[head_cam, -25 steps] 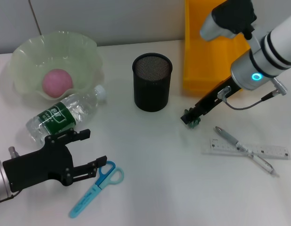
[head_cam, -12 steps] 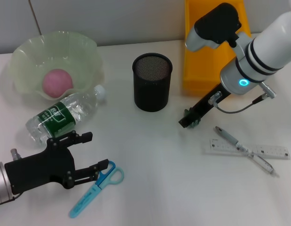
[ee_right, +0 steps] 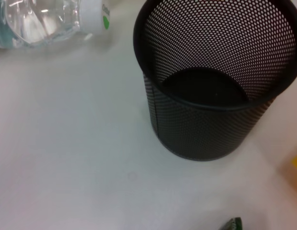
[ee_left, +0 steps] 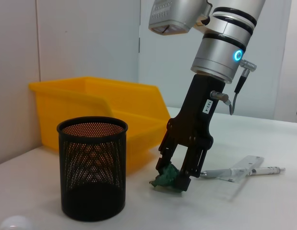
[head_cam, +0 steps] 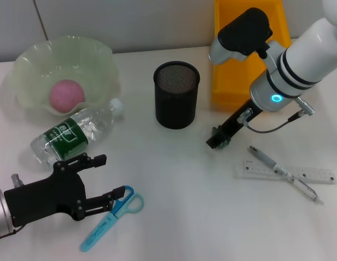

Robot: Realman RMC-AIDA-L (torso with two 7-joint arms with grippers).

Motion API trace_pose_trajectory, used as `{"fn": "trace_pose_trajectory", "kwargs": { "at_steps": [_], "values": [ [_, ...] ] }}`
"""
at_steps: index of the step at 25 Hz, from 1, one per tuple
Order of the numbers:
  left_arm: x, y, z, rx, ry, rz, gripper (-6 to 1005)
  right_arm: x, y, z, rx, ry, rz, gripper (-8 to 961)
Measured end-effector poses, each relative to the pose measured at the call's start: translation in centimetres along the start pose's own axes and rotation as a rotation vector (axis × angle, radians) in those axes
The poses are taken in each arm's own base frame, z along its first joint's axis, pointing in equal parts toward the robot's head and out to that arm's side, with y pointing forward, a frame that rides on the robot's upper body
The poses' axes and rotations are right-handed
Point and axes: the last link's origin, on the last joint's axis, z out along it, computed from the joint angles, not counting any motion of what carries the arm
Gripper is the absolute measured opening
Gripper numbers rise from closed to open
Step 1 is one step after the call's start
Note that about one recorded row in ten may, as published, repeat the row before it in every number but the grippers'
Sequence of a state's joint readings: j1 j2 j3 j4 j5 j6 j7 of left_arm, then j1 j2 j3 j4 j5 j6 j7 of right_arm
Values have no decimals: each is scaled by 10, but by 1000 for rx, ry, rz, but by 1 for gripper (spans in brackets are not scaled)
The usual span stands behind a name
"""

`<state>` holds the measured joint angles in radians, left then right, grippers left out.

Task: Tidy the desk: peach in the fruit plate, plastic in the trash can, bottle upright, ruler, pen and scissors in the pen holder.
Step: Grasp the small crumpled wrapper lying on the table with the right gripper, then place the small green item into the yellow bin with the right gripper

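Note:
A pink peach point(head_cam: 66, 93) lies in the pale green fruit plate point(head_cam: 26, 60). A clear bottle point(head_cam: 75, 133) with a green label lies on its side. Blue scissors point(head_cam: 111, 216) lie by the lower finger of my left gripper point(head_cam: 107, 176), which is open and empty. My right gripper point(head_cam: 216, 141) is open around a crumpled green plastic piece point(ee_left: 168, 179) that touches the table, right of the black mesh pen holder point(head_cam: 176, 93). The pen point(head_cam: 263, 159) lies crossed over the clear ruler point(head_cam: 315, 175) to the right.
A yellow bin point(head_cam: 239, 76) stands behind my right arm. The pen holder point(ee_right: 213, 86) is empty in the right wrist view, with the bottle's white cap point(ee_right: 93, 12) beyond it. A wall runs along the table's back edge.
My right arm has swung left and its gripper has settled lower onto the green plastic. My left gripper has edged slightly toward the scissors.

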<state>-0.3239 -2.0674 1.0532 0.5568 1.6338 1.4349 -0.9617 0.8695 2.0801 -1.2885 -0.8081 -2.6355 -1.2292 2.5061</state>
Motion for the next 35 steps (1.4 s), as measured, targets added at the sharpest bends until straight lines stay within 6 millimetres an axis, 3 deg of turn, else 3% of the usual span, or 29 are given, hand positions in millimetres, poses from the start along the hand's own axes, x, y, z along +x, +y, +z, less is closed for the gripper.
{"fn": "trace_pose_trajectory", "kwargs": {
  "at_steps": [3,15,20,28,35],
  "values": [
    [0,0,-1,-2,0,-1,809,0,0,0,0,1,-1,751],
    [0,1,-1,-3,1,1,809,0,-3,-6,13,-28,0,318],
    [-1,2,-2,-4,3,-2,809,2,-6,-14,23,-66,14,94],
    [0,3,-5,-5,21,-6,809,8,-19,-50,2,-228,102,79],
    [0,4,-5,-5,23,3,809,21,-62,-91,148,-421,208,74]
  ]
}}
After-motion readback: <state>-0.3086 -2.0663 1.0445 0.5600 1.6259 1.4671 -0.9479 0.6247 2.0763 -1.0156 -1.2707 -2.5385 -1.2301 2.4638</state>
